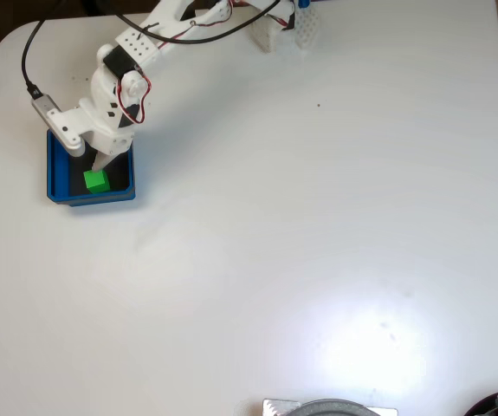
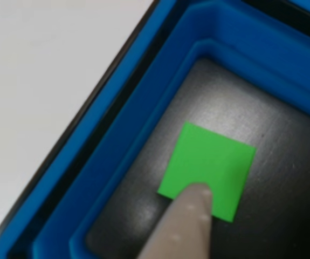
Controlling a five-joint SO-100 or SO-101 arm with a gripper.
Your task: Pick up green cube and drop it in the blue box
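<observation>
Spreading wide and white, the tabletop point(image 1: 318, 217) is bare around the claw point(image 1: 100, 166), apart from a blue box and a black cable point(image 1: 28, 61) looping beside the arm point(image 1: 145, 52). That arm reaches down from the top edge in the fixed view, wrist bent over the blue box point(image 1: 54, 178). The green cube point(image 1: 97, 180) lies on the box's dark floor, just below the claw. In the other view one pale fingertip point(image 2: 190, 216) overlaps the cube point(image 2: 208, 167); whether the claw is released or clenched cannot be told.
</observation>
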